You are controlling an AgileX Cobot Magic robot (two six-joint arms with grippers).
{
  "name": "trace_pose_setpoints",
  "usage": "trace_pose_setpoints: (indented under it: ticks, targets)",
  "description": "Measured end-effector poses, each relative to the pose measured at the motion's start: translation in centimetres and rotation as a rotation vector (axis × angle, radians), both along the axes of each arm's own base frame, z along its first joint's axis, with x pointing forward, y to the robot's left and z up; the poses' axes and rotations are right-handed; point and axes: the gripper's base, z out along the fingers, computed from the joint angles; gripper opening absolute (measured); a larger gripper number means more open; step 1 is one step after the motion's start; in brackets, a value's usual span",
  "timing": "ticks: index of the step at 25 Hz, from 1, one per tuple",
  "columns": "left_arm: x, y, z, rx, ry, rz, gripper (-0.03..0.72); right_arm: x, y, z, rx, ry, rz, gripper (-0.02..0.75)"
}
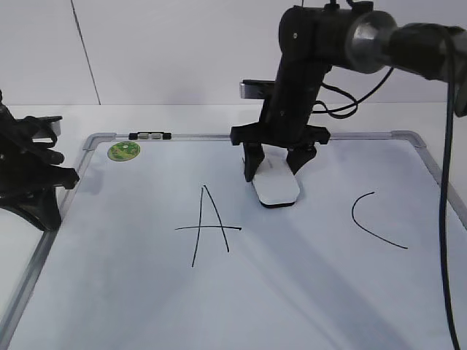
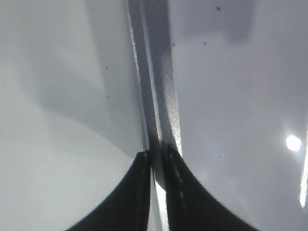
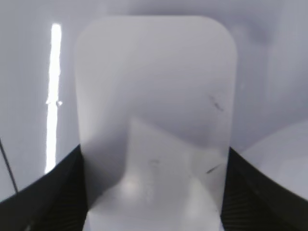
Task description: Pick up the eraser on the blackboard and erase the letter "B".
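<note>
Right pincer [image 1: 276, 169] pinching the eraser [image 1: 276, 187] by its long sides; we judge it light, rigid, slick.

The board [image 1: 241, 292] is finished in smooth, glossy white, on which lamp glare is reflected, and it is edged by a grey brushed-metal frame [image 1: 197, 135]. The eraser [image 1: 276, 185] is formed of smooth white plastic with a soft sheen, faintly scuffed towards 3 o'clock in the right wrist view. Matt black plastic is seen on the right gripper [image 1: 274, 172].
</note>
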Motion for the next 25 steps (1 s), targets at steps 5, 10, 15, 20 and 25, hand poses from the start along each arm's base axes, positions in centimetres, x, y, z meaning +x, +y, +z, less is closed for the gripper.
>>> trace_pose_setpoints:
  ticks: [5, 10, 15, 20, 25]
  targets:
    - [0.0, 0.0, 0.0, -0.002, 0.0, 0.001, 0.052, 2.0, -4.9, 0.1, 0.006, -0.016, -0.112, 0.548]
    - [0.0, 0.0, 0.0, 0.0, 0.0, 0.0, 0.052, 3.0, -8.4, 0.1, -0.01, -0.025, -0.18, 0.548]
    - [0.0, 0.0, 0.0, 0.0, 0.0, 0.001, 0.052, 3.0, -8.5, 0.3, -0.008, -0.032, -0.181, 0.548]
    - [0.0, 0.0, 0.0, 0.0, 0.005, 0.001, 0.052, 2.5, -8.9, 2.1, -0.027, -0.07, -0.163, 0.548]
    - [-0.1, 0.0, 0.0, 0.001, 0.006, 0.0, 0.052, 0.6, -9.6, 6.8, -0.023, -0.149, -0.142, 0.548]
